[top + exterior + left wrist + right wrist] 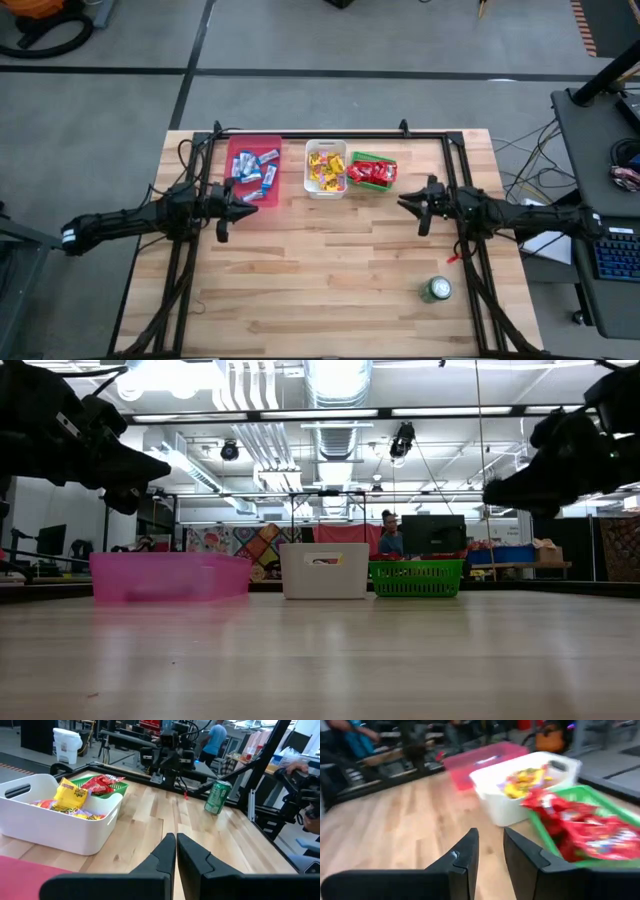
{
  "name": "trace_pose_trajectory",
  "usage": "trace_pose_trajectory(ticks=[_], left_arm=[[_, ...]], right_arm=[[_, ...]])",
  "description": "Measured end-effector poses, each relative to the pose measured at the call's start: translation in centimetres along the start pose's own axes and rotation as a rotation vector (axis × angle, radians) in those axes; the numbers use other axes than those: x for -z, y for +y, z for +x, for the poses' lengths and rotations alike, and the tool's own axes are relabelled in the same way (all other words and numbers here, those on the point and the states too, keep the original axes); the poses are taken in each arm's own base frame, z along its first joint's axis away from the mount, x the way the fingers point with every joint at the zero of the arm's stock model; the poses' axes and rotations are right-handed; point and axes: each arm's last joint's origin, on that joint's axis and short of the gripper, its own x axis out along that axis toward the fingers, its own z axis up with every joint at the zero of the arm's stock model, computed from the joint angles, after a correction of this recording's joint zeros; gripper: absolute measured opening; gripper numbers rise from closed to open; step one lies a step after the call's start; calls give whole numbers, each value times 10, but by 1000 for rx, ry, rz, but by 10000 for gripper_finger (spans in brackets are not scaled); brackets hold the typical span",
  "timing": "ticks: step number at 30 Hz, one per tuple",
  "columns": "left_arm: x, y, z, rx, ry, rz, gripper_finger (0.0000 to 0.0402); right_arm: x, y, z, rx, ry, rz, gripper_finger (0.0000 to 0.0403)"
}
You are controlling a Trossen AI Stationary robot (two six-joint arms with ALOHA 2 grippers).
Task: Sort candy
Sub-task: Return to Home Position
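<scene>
Robotics laboratory in an open industrial hall. You work at a plank-topped table [330, 290] ringed by a black metal frame [340, 136], set on a grey concrete floor [300, 95] crossed by dark lines. Far ahead of the left gripper [175, 837] and its jaws, past the table's edge, a person [216, 737] in a blue shirt stands among stands and equipment. Behind the right gripper [490, 834], away from its jaws, a dark desk [590, 130] carries a keyboard [617, 255] and loose cables [530, 150]. High above both pairs of jaws run bare ducts [335, 380] and strip lights [450, 410]; a monitor [433, 532] stands across the room.
</scene>
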Motion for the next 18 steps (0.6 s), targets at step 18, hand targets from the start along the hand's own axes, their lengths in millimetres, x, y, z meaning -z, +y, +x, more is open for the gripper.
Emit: trace_pose_trajectory(ticks=[18], left_arm=[[0, 0, 0, -1, 4, -1, 0]], right_arm=[[-4, 16, -19, -201, -108, -190, 89]])
